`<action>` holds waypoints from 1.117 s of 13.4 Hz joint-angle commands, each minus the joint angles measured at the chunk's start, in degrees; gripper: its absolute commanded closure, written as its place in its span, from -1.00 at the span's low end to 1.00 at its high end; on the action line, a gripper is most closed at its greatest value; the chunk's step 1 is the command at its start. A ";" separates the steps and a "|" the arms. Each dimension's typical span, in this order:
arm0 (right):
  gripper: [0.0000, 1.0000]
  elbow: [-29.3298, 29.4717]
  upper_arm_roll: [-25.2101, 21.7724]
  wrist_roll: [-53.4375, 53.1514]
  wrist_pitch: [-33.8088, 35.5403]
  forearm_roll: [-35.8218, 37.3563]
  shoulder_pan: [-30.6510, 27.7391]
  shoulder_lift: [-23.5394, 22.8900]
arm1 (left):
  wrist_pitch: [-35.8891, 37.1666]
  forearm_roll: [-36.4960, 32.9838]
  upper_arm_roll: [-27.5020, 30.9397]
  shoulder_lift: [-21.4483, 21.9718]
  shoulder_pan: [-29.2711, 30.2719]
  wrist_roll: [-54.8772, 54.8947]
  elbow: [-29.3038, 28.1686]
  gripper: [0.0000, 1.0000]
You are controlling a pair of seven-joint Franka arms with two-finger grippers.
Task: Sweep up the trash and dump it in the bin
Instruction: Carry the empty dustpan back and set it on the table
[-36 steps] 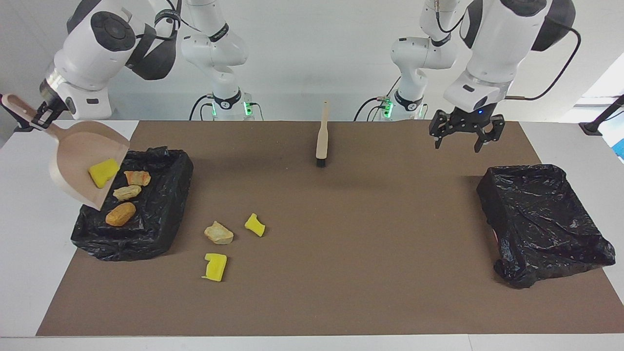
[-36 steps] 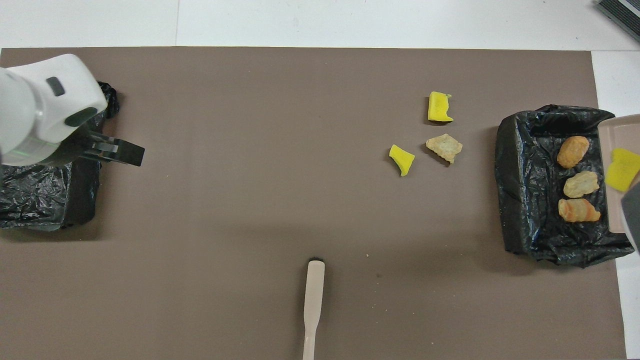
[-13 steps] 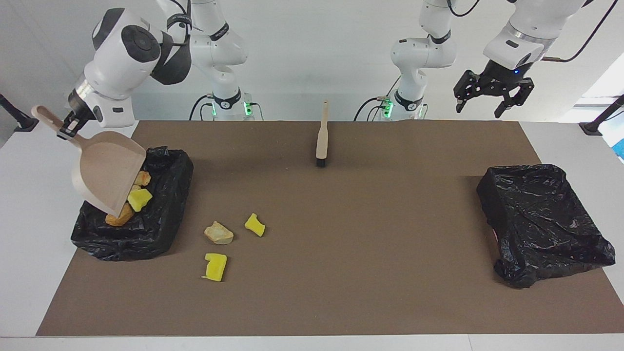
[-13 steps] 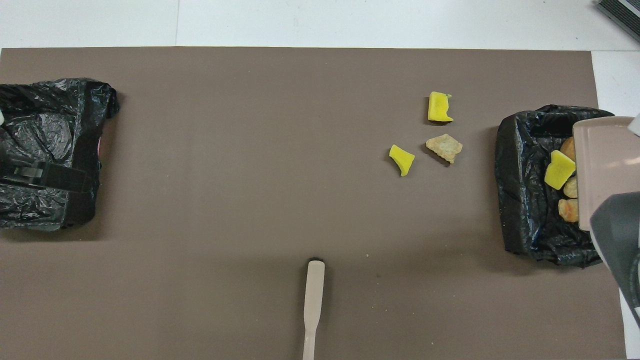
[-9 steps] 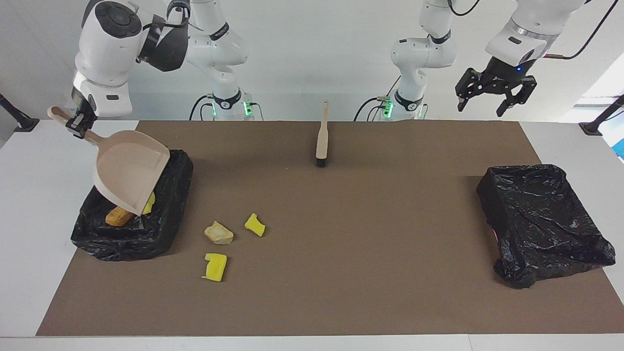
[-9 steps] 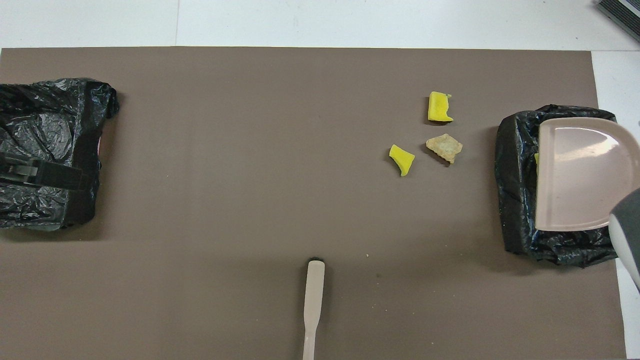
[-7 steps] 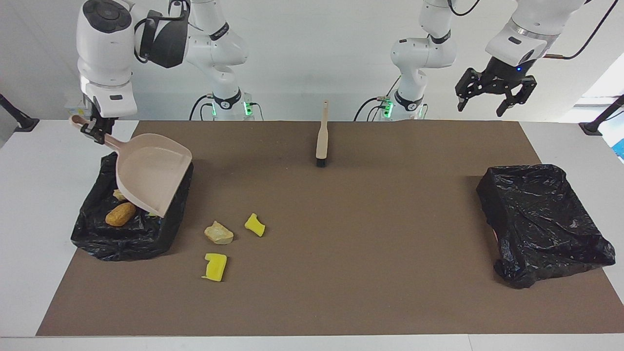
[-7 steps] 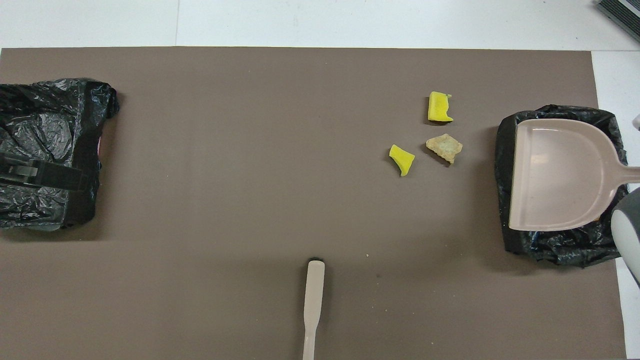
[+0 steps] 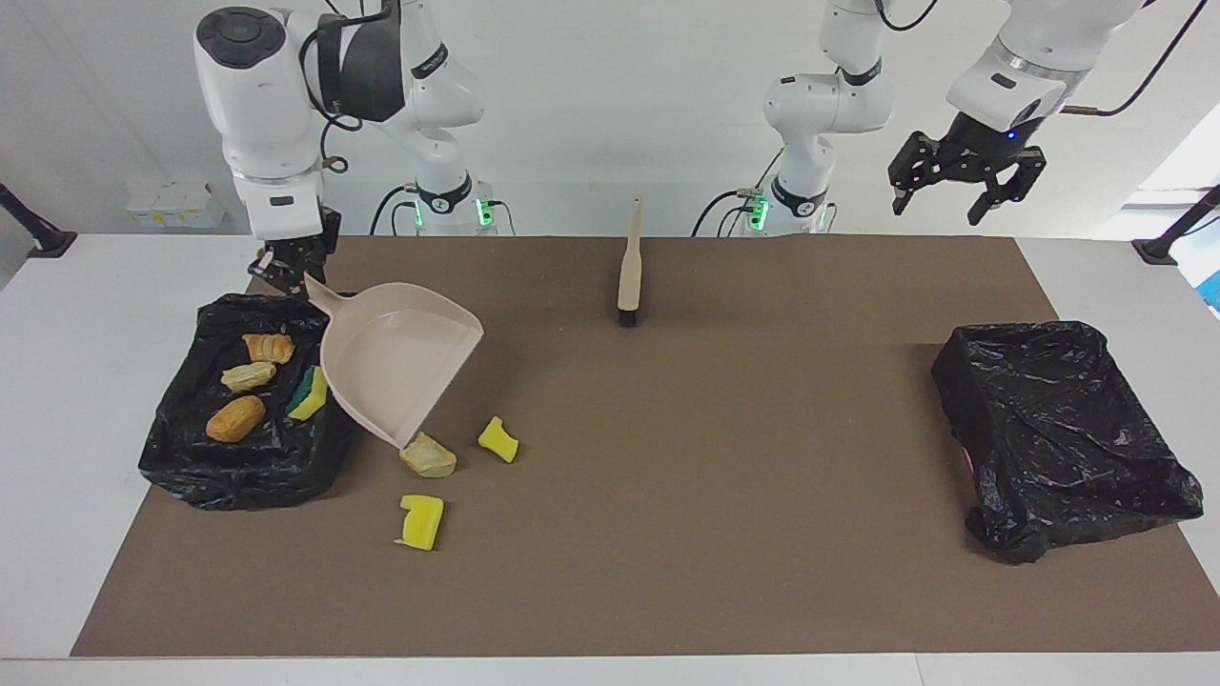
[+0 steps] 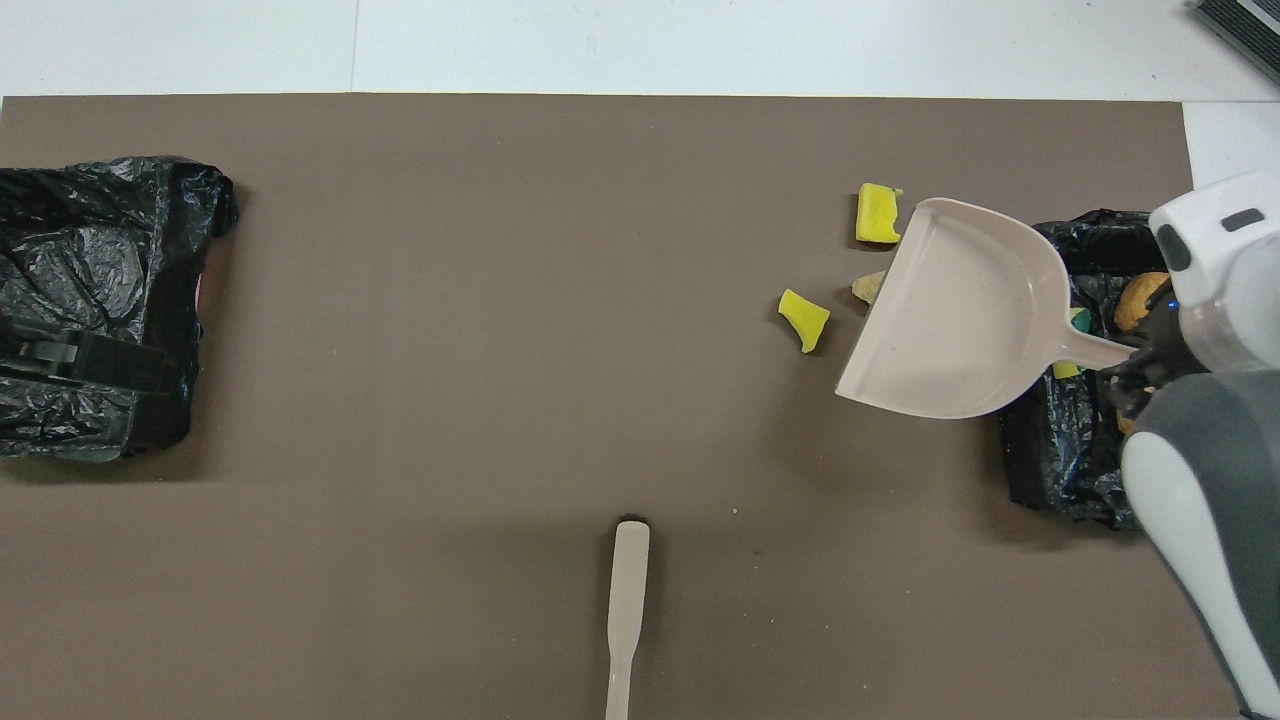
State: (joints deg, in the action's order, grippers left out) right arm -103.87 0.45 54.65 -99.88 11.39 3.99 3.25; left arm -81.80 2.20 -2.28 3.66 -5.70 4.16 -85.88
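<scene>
My right gripper (image 9: 291, 272) is shut on the handle of the beige dustpan (image 9: 400, 367), over the bin's rim. The pan is empty and tilted, and its front lip hangs low beside a bread lump (image 9: 428, 455) on the mat. It partly covers that lump (image 10: 868, 288) in the overhead view. Two yellow sponge scraps (image 9: 498, 439) (image 9: 421, 521) lie loose close by. The black-lined bin (image 9: 191, 467) at the right arm's end holds three bread lumps (image 9: 235, 418) and a green-backed sponge (image 9: 309, 395). My left gripper (image 9: 961, 176) hangs open and empty, high over the left arm's end.
The beige brush (image 9: 629, 262) lies on the brown mat near the robots, midway between the arms, bristles pointing away from them. A second black-lined bin (image 9: 1058, 438) sits at the left arm's end of the table.
The yellow sponge slid off the dustpan into the bin. My right arm then swung the empty pan off the bin toward the loose scraps. The left gripper rose earlier and now holds still.
</scene>
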 commanded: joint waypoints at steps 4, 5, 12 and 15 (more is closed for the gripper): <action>1.00 0.51 -0.01 -30.69 -6.10 -4.88 10.23 -5.17 | 0.85 0.18 -0.18 0.91 0.34 -0.21 -0.69 -1.00; 1.00 0.86 -0.01 -37.35 -8.03 -5.06 12.43 -6.92 | 0.59 0.18 -0.18 0.91 0.16 -0.21 -0.69 -1.00; 1.00 5.85 0.25 -70.76 -22.70 -12.62 23.50 -19.74 | -1.34 0.18 -0.27 0.91 -0.45 0.15 -1.22 -1.00; 1.00 13.40 -0.01 -83.53 -26.40 -11.83 28.69 -30.10 | -1.44 0.18 -0.27 0.91 -0.45 0.15 -1.22 -1.00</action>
State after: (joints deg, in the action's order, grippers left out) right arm -97.54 0.91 -23.38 -125.22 -0.02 30.42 -19.67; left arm -82.04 2.20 -2.84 3.70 -5.74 4.14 -85.90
